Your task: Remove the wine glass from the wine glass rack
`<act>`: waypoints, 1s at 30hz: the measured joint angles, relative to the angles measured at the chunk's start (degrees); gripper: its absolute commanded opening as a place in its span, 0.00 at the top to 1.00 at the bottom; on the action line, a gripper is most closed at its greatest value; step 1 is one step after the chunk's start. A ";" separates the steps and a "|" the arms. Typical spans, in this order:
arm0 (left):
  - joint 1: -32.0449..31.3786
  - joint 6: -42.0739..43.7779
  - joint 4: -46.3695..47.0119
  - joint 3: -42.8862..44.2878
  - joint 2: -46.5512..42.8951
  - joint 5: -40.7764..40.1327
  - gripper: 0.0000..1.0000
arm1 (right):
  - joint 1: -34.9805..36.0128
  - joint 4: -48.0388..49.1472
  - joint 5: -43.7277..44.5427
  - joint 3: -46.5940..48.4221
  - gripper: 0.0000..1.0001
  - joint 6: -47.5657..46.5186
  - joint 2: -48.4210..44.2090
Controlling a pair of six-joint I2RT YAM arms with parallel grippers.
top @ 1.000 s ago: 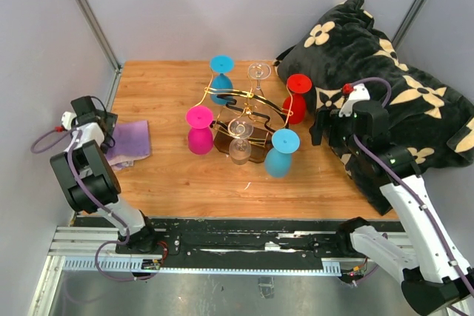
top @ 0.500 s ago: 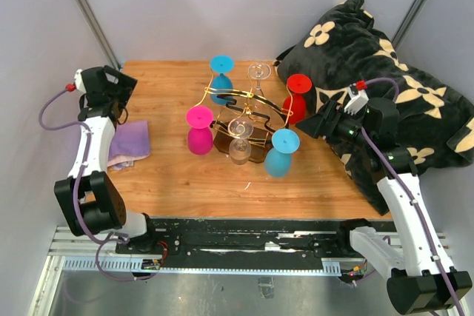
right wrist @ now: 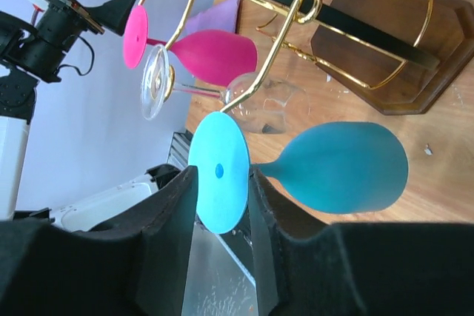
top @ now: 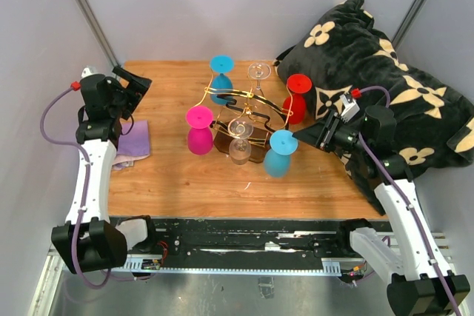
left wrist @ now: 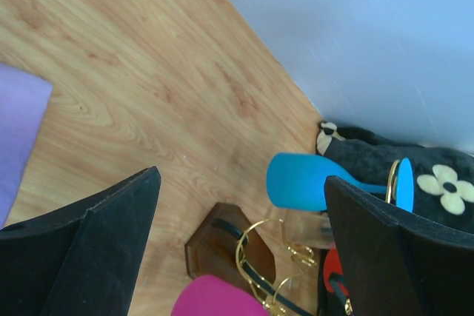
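Right gripper (right wrist: pixel 222 175) is closing on the foot of the teal wine glass (right wrist: pixel 348 168) hanging on the wine glass rack (right wrist: pixel 444 57); left gripper (left wrist: pixel 241 175) gapes wide, empty.

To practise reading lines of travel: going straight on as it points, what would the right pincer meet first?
The right pincer would meet the turquoise wine glass, at its round foot, just ahead of it; exact depth is unclear.

Right hand (right wrist: pixel 222 177) closer around teal glass (right wrist: pixel 348 168)
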 measured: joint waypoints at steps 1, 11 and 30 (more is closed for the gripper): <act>-0.02 -0.04 -0.28 -0.39 -0.46 0.31 0.02 | 0.00 -0.02 -0.37 -0.17 0.67 0.11 0.00; -0.02 -0.50 -1.79 -4.76 -9.16 1.68 0.03 | 0.00 -1.25 -0.63 -1.55 0.64 -0.68 -1.33; -0.02 -2.49 -1.36 -7.91 -8.96 6.54 0.03 | 0.02 0.66 -4.11 -3.63 0.85 0.42 -0.31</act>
